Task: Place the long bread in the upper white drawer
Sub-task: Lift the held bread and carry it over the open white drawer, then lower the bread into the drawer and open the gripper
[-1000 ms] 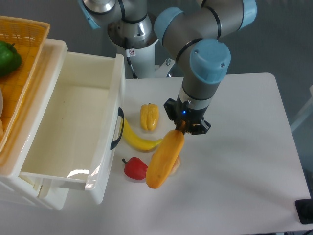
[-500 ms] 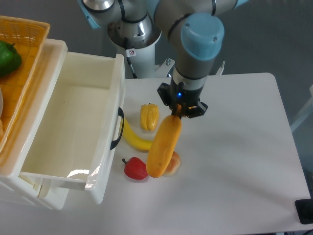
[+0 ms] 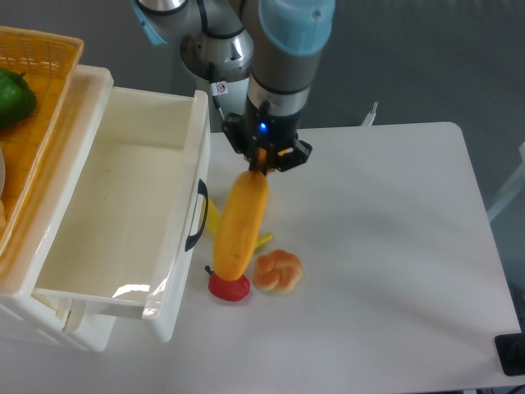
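My gripper [image 3: 262, 162] is shut on the upper end of the long bread [image 3: 239, 225], a smooth orange-yellow loaf that hangs down and slightly left in the air above the table. It hangs just right of the upper white drawer [image 3: 115, 217], which is pulled open with its dark handle [image 3: 197, 217] facing the loaf. The loaf is outside the drawer, over the banana.
A yellow banana [image 3: 215, 223] lies mostly hidden behind the loaf. A red pepper [image 3: 230, 286] and a knotted bun [image 3: 278, 272] lie below it. An orange woven basket [image 3: 37, 90] with a green pepper [image 3: 15, 97] stands at the far left.
My gripper has risen and moved left and back with the long bread, bringing it closer to the drawer front. The bun is now uncovered; the yellow pepper is hidden.
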